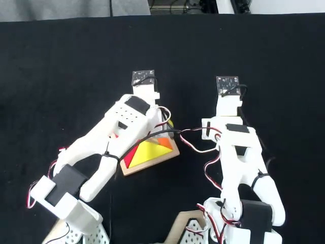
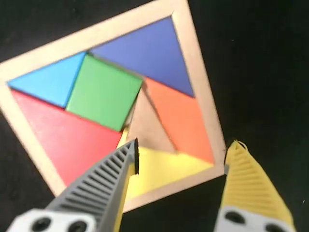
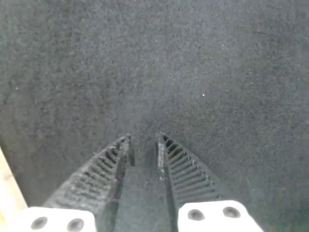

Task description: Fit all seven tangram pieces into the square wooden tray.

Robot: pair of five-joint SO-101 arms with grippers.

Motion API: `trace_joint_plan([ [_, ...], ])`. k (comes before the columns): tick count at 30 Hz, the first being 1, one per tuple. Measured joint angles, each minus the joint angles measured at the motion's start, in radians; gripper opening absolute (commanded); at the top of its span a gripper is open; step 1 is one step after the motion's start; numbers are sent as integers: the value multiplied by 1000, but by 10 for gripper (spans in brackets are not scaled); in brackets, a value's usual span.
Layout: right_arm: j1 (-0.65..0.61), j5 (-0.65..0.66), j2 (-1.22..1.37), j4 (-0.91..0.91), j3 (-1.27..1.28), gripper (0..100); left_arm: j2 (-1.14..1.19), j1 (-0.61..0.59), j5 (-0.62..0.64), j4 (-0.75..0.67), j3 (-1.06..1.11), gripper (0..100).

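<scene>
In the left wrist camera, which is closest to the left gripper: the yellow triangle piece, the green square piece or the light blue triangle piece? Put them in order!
1. yellow triangle piece, between the left gripper fingers.
2. green square piece, mid wooden tray.
3. light blue triangle piece, far corner.

table [image 1: 61,61]: black cloth cover | beyond far edge: grey floor [image 1: 66,7], cables [image 1: 188,6]

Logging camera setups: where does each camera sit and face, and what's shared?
High view: fixed overhead, facing down on left arm, right arm, wooden tray.
Left wrist view: on that arm, past the open left pincer onto the tray.
Right wrist view: down past the right pincer onto black cloth.
Shared: tray, in high and left wrist views.
</scene>
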Motion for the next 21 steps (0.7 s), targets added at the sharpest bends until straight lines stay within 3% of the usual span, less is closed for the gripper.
trace_joint_plan([
  [21, 0, 0, 0, 0, 0, 86, 64, 6, -2, -48, -15, 296],
])
